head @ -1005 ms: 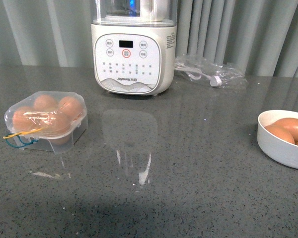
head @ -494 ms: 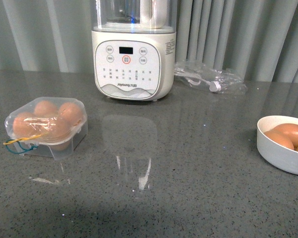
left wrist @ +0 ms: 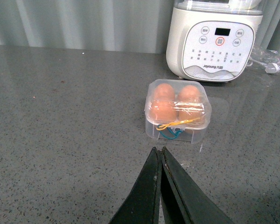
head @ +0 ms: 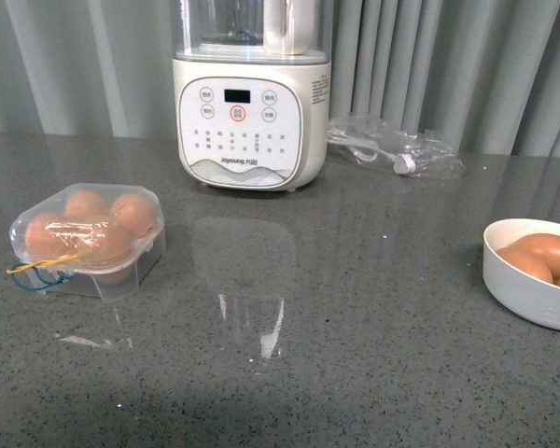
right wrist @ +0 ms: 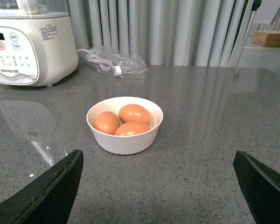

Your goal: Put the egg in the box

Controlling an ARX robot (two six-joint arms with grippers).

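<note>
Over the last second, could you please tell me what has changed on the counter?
Only the front view's framing shifted slightly; nothing was gripped or released. The closed egg box with four eggs, the white bowl of eggs, the appliance and the plastic bag kept their places.

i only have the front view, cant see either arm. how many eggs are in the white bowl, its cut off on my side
Observer: Three eggs in the white bowl, per the right wrist view.
Operator: is the right gripper open
Observer: Yes, the right gripper is wide open, one finger to each side of the bowl, nothing held.
Operator: and the left one
Observer: The left gripper is shut and empty, its tips pointing at the egg box.
Operator: any free slot in that box
Observer: No, the left wrist view shows all four slots filled and the lid closed, with a yellow and blue band at the front.
</note>
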